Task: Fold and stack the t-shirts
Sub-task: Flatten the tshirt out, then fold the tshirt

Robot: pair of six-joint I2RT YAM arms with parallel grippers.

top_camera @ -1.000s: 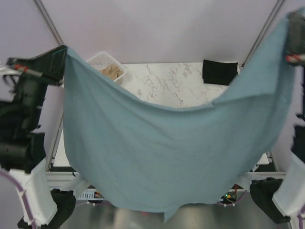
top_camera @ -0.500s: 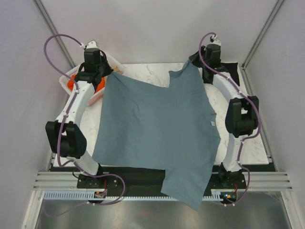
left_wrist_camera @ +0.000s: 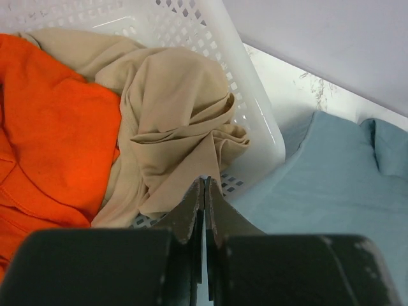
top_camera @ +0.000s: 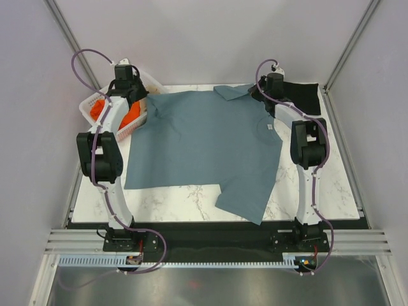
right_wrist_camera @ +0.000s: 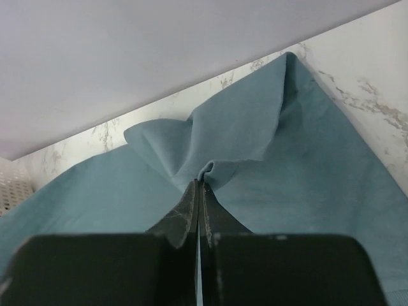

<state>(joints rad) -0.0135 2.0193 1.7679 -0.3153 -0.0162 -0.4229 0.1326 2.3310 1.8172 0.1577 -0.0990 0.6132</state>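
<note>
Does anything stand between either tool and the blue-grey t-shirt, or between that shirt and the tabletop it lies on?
Nothing visible does: the left tool and right tool are both shut on the blue-grey t-shirt. Its far-left corner rests against the white basket rim; the rest lies spread on the table.

A white, grey-veined marble table [top_camera: 188, 199] sits boxed in by plain pale lilac walls [top_camera: 210, 38] under soft, even light

The right arm [top_camera: 310, 141] partly hides the black t-shirt [top_camera: 307, 94].
</note>
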